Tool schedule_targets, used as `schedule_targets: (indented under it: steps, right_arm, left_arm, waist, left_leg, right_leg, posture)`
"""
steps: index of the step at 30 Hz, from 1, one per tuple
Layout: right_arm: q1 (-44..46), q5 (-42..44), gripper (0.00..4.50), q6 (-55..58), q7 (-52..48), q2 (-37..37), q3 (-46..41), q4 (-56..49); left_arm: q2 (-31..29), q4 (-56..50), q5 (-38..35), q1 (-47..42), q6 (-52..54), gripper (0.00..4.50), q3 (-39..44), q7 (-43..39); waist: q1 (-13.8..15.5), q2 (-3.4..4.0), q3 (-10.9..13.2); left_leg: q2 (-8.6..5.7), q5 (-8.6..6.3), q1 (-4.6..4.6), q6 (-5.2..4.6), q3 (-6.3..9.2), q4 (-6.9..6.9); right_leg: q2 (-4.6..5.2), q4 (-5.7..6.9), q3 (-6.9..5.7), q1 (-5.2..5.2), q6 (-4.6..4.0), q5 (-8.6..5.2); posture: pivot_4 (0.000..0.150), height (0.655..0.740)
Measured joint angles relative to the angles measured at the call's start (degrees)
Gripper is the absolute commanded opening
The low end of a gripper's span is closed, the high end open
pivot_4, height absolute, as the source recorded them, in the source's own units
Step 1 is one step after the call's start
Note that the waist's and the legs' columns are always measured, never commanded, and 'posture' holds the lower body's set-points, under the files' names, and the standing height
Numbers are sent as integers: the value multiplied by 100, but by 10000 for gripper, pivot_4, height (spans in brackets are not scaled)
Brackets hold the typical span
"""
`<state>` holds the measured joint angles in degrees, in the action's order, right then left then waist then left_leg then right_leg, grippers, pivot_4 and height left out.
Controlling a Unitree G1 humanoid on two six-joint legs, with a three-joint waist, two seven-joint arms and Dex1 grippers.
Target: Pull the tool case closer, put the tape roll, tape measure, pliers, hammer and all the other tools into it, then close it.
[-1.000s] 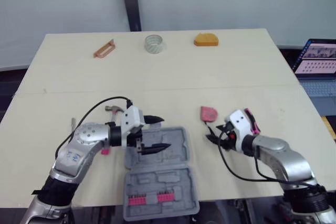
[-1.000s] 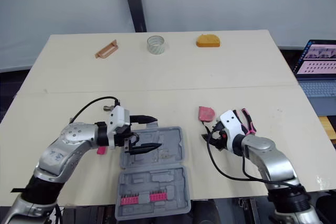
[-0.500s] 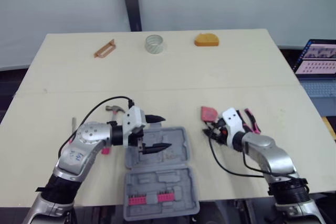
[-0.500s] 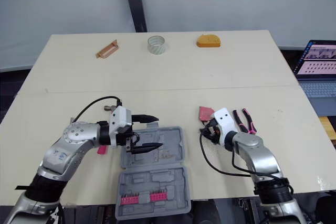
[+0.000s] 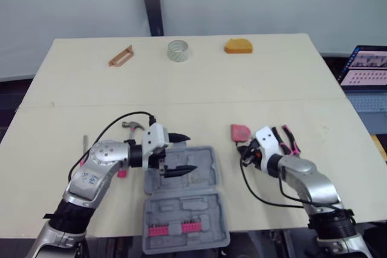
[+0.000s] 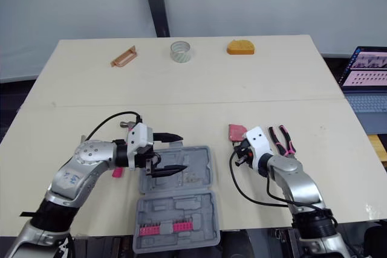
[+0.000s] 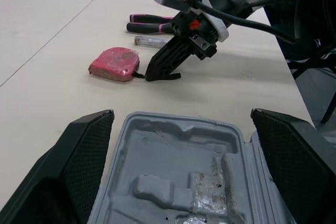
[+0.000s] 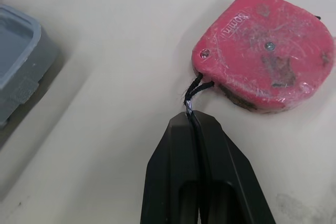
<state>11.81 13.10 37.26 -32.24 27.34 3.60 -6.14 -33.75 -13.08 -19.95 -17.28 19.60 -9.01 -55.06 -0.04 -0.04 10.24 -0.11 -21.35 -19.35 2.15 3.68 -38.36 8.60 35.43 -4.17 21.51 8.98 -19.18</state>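
The grey tool case lies open near the table's front edge, with pink bits in its near half. My left gripper hovers open over the case's far half, holding nothing. Right of the case lies the pink tape measure. My right gripper is shut on its thin black cord, just short of its body. The pink-handled pliers lie right of that arm. The hammer is partly hidden behind my left arm. The tape roll stands far back.
At the back edge lie an orange object and a tan handled tool. A small metal bit and a pink piece lie by my left arm. A laptop stands off the table's right side.
My right gripper has moved in toward the tape measure and closed on its black cord. The left arm has not moved.
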Motion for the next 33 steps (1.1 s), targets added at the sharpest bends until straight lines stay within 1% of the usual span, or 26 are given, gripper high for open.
schedule_targets:
  steps: [12,18,25,33]
  right_arm:
    - [-1826,800,624,690,-594,859,-412,-1666]
    - [-2415,1074,624,900,-719,1118,-415,-2164]
    - [-2857,1168,624,921,-763,1268,-400,-2426]
    - [-2968,1224,624,952,-762,1268,-376,-2541]
  left_arm:
    - [-573,-137,39,491,-156,45000,-112,-598]
    - [-697,-228,48,586,-188,45000,-137,-767]
    - [-698,-309,70,645,-170,45000,-184,-786]
    - [-754,-440,69,719,-116,45000,-229,-835]
  waist:
    - [36,0,0]
    - [44,0,0]
    - [99,0,0]
    - [135,0,0]
  left_leg:
    - [0,0,1,-1,1,2]
    - [0,-1,2,-1,1,5]
    - [0,-1,2,-2,-1,2]
    - [0,-1,2,-2,-1,-1]
  right_leg:
    - [0,-4,1,-4,0,0]
    - [-1,-4,2,-5,0,0]
    - [-1,-4,3,-6,0,0]
    - [-1,-4,4,-7,0,0]
  posture:
    - [1500,7400]
    - [1500,7400]
    - [1500,7400]
    - [1500,7400]
